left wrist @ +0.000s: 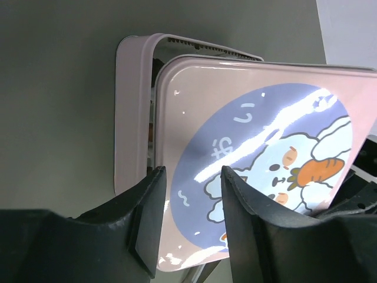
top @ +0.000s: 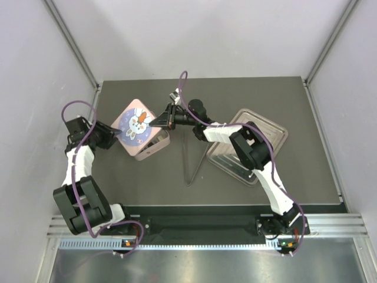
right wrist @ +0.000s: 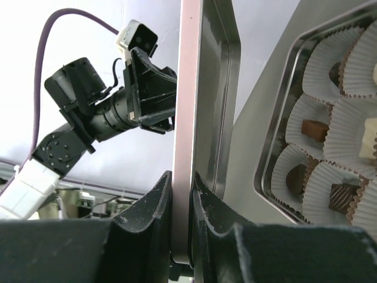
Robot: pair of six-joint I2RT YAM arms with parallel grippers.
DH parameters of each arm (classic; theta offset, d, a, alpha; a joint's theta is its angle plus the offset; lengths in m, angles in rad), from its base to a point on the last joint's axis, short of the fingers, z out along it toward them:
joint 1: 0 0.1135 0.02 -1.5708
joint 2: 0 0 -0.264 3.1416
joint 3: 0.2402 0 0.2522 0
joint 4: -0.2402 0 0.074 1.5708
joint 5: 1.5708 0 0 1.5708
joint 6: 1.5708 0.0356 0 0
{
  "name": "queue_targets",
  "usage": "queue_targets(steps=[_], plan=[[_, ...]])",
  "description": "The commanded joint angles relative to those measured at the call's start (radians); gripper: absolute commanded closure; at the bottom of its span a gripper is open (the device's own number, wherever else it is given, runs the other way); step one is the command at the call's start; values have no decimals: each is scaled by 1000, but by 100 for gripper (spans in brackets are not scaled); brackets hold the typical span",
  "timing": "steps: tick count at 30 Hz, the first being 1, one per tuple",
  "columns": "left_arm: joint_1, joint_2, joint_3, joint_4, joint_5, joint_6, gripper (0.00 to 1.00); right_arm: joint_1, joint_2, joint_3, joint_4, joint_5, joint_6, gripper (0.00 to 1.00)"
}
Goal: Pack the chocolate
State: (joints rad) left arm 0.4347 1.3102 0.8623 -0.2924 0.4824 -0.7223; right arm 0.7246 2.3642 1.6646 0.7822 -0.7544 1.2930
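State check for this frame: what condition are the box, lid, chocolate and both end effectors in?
box: open
lid: tilted over box, unseated
chocolate: in paper cups inside box
right end effector: shut on lid
left end effector: open, by lid

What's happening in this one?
The right gripper pinches the rim of the pink bunny lid and holds it over the pink tin, offset and not seated. The left gripper is open at the lid's opposite corner. Chocolates, dark and white, already sit in paper cups inside the tin.
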Motion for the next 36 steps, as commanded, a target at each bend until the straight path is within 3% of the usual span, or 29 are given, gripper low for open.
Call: queue_targets(steps=[1, 15, 22, 36], plan=[[1, -8, 1, 36, 7, 29, 52, 12, 30, 38, 136, 6, 80, 100], [-2, -5, -71, 67, 7, 26, 53, -5, 73, -17, 244, 69, 138, 100], [-7, 23, -105, 113, 36, 12, 55, -14, 98, 1, 175, 58, 104, 100], [-10, 69, -134, 167, 53, -6, 62, -28, 124, -5, 196, 56, 121, 100]])
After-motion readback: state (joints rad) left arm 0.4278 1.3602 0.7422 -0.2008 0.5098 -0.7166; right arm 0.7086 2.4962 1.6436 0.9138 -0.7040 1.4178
